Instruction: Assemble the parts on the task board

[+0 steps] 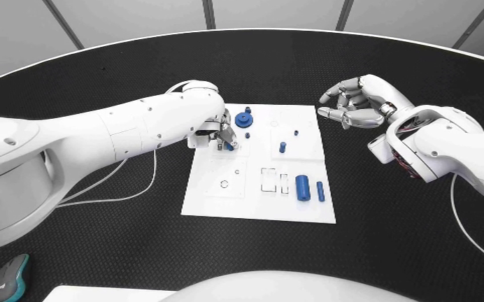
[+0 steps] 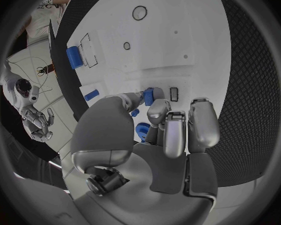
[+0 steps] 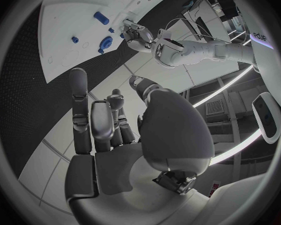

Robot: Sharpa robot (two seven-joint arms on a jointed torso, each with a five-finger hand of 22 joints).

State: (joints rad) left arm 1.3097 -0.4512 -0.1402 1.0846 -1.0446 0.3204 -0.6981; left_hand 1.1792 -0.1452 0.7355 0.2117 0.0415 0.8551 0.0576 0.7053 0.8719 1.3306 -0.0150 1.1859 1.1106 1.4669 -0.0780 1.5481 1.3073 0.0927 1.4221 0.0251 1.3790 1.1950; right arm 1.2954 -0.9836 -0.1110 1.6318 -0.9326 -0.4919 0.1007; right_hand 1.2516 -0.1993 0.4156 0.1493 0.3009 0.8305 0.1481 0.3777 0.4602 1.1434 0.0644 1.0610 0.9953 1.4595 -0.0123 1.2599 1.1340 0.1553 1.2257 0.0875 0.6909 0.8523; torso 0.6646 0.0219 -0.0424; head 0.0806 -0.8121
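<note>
The white task board [image 1: 303, 121] lies in the middle of the table. My left hand [image 1: 222, 133] is over its far-left part and pinches a small blue part [image 1: 230, 146] between thumb and a finger, low over the board. In the left wrist view that blue part [image 2: 148, 96] sits right beside a small rectangular slot [image 2: 173, 93]. A blue gear-like part [image 1: 244, 120] stands just past the hand. My right hand [image 1: 355, 103] hovers off the board's right edge, fingers apart, holding nothing.
Two short blue pegs [image 1: 296, 133] [image 1: 283, 147] stand mid-board. A thick blue cylinder [image 1: 303, 184] and a slim blue rod [image 1: 321, 191] lie near the front right, beside outlined slots [image 1: 269, 180]. A ring outline [image 1: 224, 184] marks the front left. A cable [image 1: 141, 183] trails left.
</note>
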